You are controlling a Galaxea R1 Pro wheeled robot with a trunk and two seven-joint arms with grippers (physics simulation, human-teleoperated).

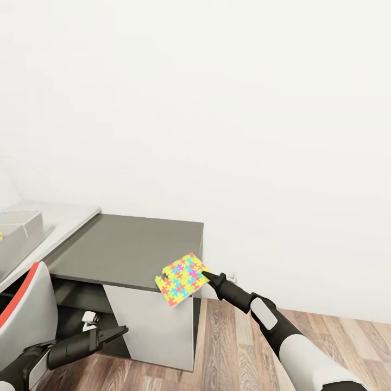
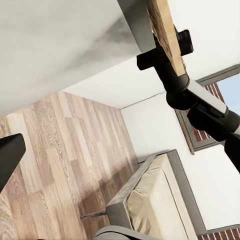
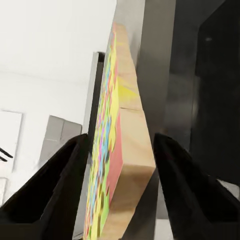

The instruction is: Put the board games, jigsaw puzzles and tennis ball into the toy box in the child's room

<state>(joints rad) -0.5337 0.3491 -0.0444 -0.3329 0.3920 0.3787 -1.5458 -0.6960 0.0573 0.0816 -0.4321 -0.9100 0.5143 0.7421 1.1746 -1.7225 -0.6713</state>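
Right claw was clamped on one edge of a puzzle, one finger on the bright face and one on the plain wood back. It held the flat board by its thin side because that is the only part a claw can pinch. The puzzle hung in the air, tilted, just past the front corner of the dark worktop, so I think it was picked up there to be carried away. In the right wrist view the puzzle stood edge-on between the two black fingers, snug on both sides.

Far off to the left, on the pale worktop, sat the grey toy box. That was where the puzzle had to go, so the arm would need to swing left, or the robot would need to roll that way.

Left claw hung low in front of the cabinet with nothing in it. I could not tell if it was spread apart or closed. The left wrist view looked down on the wood floor and the bed.
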